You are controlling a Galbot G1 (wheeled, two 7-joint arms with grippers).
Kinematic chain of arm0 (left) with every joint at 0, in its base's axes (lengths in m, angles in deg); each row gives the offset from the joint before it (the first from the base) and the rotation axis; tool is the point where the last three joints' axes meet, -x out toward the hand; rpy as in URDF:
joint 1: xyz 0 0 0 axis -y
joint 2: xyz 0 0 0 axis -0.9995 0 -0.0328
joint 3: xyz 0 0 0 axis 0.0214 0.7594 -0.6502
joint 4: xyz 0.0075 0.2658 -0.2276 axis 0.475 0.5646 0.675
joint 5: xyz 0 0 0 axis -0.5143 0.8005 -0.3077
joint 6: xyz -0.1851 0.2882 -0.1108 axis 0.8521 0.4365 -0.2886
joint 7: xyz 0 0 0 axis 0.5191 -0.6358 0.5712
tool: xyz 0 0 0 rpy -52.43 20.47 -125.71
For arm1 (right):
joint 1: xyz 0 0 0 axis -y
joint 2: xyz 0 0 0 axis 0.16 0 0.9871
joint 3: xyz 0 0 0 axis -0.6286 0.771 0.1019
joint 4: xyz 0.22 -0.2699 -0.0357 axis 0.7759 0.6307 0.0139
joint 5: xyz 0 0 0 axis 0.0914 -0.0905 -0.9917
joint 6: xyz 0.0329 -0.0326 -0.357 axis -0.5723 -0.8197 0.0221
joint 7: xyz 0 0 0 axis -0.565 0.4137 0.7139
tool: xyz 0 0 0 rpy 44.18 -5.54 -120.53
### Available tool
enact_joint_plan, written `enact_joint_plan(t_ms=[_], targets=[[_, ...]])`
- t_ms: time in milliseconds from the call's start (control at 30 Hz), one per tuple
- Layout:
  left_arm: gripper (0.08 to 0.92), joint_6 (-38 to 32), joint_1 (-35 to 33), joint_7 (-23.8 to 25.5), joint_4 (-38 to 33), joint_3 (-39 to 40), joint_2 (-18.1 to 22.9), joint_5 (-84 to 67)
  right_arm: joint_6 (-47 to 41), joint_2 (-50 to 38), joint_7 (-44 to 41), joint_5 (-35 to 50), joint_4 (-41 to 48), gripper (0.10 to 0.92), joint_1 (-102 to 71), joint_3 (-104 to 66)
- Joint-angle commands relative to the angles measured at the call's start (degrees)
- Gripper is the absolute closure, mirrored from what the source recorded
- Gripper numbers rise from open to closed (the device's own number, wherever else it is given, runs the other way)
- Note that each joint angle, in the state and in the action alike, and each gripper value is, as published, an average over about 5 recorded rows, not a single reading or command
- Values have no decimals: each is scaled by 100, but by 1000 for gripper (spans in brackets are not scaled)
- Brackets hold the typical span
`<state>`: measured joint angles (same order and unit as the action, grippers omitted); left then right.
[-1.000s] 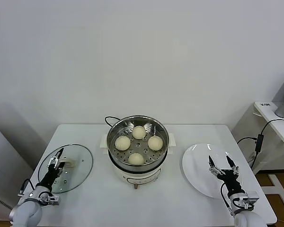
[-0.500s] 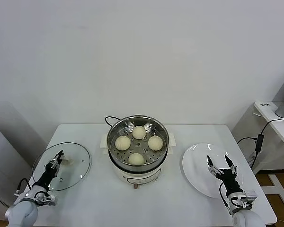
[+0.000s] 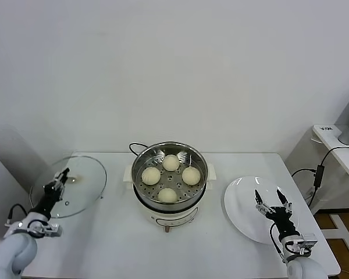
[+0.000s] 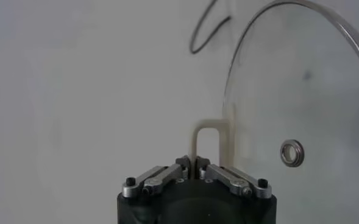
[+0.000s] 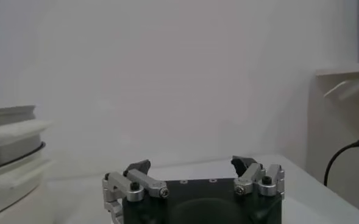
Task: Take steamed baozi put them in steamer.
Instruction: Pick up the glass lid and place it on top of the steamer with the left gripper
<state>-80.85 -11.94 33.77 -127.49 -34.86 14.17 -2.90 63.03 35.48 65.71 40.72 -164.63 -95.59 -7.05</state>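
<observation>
Left gripper: one, at the left edge of the head frame, its jaws clamped on the white handle of the glass lid.
Glass lid: one, round and clear, held tilted up off the bench at the left of the frame; in the left wrist view its rim curves through the upper right and a small metal vent ring shows in the glass.
Right gripper: one, at the lower right of the head frame, its jaws spread apart and holding nothing, poised over the plate.
Plate: one, flat and white, lower right of the frame, just right of the steamer.
Steamer: one, a shiny steel pot on a white base at the centre of the frame, uncovered, with a black cord looping out behind it.
Steamed baozi: four, all inside the steamer on its perforated tray, set in a diamond: one toward the top of the frame, one toward the bottom, one left, one right; close together, whether they touch I cannot tell.
Bench: one, white, carrying the steamer and the plate.
</observation>
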Motion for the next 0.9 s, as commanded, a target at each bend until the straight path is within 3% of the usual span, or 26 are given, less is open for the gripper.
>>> enact_joint_plan(t_ms=[33, 200, 600, 900], targets=[[885, 1330, 246, 1332, -1758, 405, -659, -896, -20, -14, 8, 47, -70, 203, 8, -5], [885, 2288, 725, 1713, -2175, 1319, -713, -878, -33, -70, 9, 70, -91, 203, 33, -19], [885, 4073, 1658, 2149, -2716, 3341, -295, -159, -65, -129, 25, 97, -177, 203, 1, -83], [885, 4588, 1980, 2476, -2610, 3938, 280, 747, -59, -142, 18, 93, -188, 203, -52, -172]])
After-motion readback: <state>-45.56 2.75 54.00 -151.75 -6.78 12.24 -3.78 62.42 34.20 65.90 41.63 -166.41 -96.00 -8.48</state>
